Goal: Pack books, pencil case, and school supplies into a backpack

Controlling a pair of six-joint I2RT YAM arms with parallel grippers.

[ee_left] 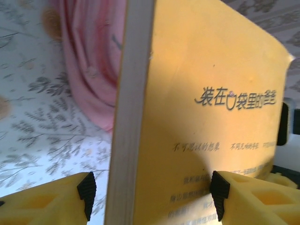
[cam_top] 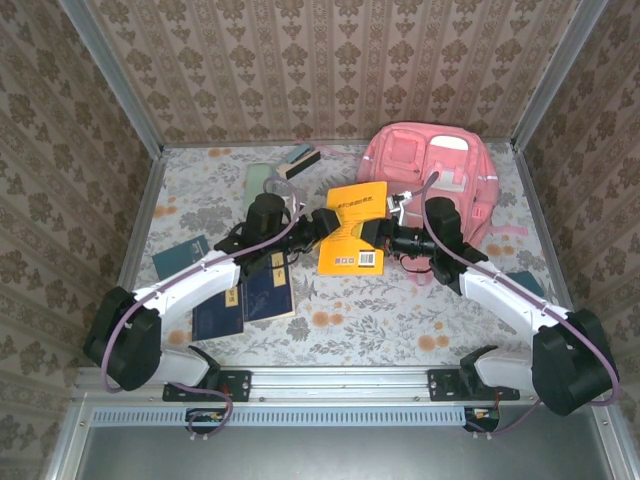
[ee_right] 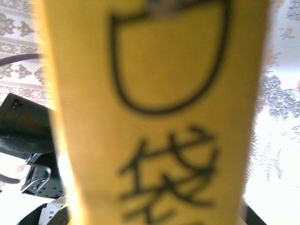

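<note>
Item 1, left gripper (ee_left: 153, 190): jaws stand wide. The orange-yellow paperback (cam_top: 355, 225) sits roughly flat between them, page edge toward the wrist camera. I see a gap between one pad and the pages, so I log it as gripping nothing.

Item 2, right gripper (cam_top: 393, 237): at the paperback's opposite edge, closed narrow on it by my reading. The book looks raised off the worktop (cam_top: 400, 320), so I judge this the one hold carrying it.

Item 3, pink backpack (cam_top: 432, 165): lying front-up just beyond the right gripper. I cannot tell whether its main compartment is open.

Item 4, mint-green pencil case (cam_top: 262, 181) and stapler-like block (cam_top: 301, 157): loose, beyond the left gripper.

Item 5, navy books (cam_top: 245, 298): two, behind the left gripper, partly under its arm.

Item 6, teal booklet (cam_top: 181, 256): well out to the left gripper's left.

Progress, my judgement: early. I see nothing packed yet. The paperback is in hand near the backpack, and every other item listed remains to be fetched.
</note>
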